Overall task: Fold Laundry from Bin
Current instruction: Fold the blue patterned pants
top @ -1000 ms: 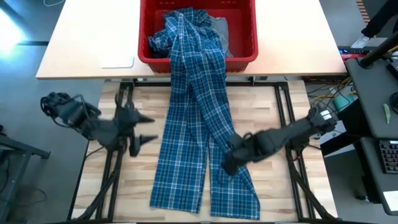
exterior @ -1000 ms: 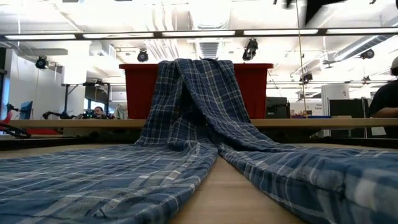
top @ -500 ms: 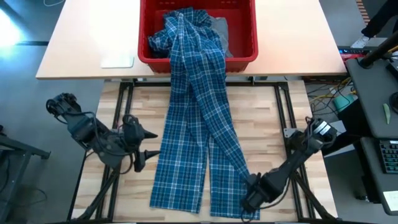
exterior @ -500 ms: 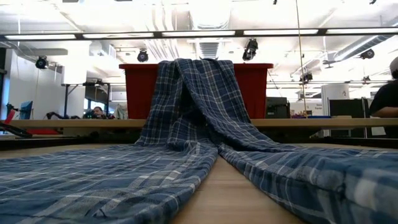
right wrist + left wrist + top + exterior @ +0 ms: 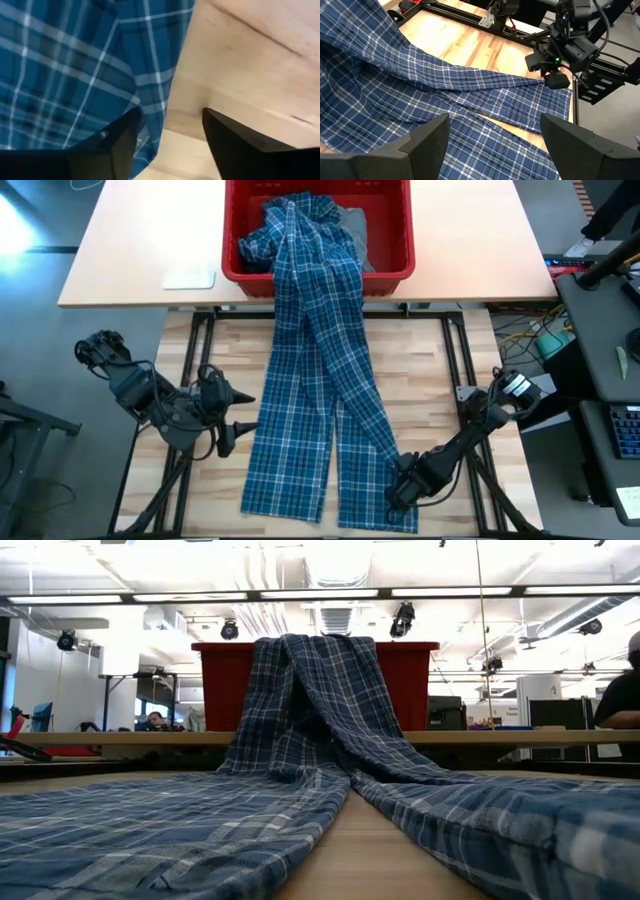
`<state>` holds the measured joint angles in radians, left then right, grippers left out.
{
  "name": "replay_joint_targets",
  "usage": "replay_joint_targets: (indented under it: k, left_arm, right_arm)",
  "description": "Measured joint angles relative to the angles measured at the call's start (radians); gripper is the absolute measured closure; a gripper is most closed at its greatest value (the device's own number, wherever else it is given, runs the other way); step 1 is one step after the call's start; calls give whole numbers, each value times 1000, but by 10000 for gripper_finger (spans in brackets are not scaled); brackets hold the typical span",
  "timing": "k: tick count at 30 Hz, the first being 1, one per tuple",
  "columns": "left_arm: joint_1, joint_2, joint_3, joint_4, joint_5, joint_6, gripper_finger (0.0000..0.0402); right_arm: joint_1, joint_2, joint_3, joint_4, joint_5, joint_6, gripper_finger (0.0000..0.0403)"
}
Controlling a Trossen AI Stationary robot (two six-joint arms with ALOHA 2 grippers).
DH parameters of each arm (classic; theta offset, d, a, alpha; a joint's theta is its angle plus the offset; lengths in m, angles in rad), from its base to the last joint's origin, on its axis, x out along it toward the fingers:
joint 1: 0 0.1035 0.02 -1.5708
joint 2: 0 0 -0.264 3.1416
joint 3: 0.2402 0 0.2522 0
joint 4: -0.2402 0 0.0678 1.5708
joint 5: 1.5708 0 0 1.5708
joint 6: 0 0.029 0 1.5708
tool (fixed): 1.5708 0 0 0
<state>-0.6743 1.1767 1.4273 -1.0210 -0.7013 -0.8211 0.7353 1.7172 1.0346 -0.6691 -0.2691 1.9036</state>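
The laundry's blue-and-white plaid garment [image 5: 320, 380] trails out of the red bin [image 5: 390, 275] over its near rim and lies on the wooden table in two long strips. A grey garment [image 5: 357, 230] stays inside the bin. My right gripper [image 5: 398, 492] points down at the right strip's outer edge near its near end. In the right wrist view it [image 5: 172, 145] is open, one finger over the plaid [image 5: 75, 75], the other over bare wood. My left gripper [image 5: 238, 418] hovers open just left of the left strip, above the table. My right gripper comes at the right strip's outer edge [image 5: 152, 125] from above, its fingers standing either side of that edge. The cloth lies flat on the table. Whether a finger touches the cloth, I cannot tell.
The bin stands on a tan table [image 5: 120, 250] beyond the wooden one, next to a white flat object [image 5: 188, 279]. Black frame rails [image 5: 455, 350] run along the wooden top. Bare wood [image 5: 430, 380] lies right of the cloth. A person [image 5: 615, 700] sits far behind.
My right gripper has gone from the middle of the right strip toward the table's near edge and down to the strip's outer edge, tipping to point more steeply down. My left gripper has shifted slightly toward the near edge. The cloth has stayed as it lay.
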Motion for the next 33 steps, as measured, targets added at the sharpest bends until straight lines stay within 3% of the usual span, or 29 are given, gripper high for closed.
replay_joint_targets:
  k: [6,13,19,28,31,33]
  left_arm:
    - [-2,-5,0,-9,3,0,110]
    - [-13,-59,0,-45,11,0,110]
    - [-13,-87,0,-108,75,-9,110]
    - [-13,-92,-1,-225,147,-35,110]
    - [-13,-107,-1,-231,171,-34,110]
    - [-13,-112,-1,-233,183,-33,110]
  right_arm:
    - [0,-3,-12,1,-3,42,271]
    - [0,0,98,-143,9,3,383]
    - [-10,-1,367,-458,26,-88,394]
    - [-122,38,772,-467,357,-229,394]
    - [-156,115,875,-523,373,-293,394]
    - [-157,179,923,-616,316,-307,393]
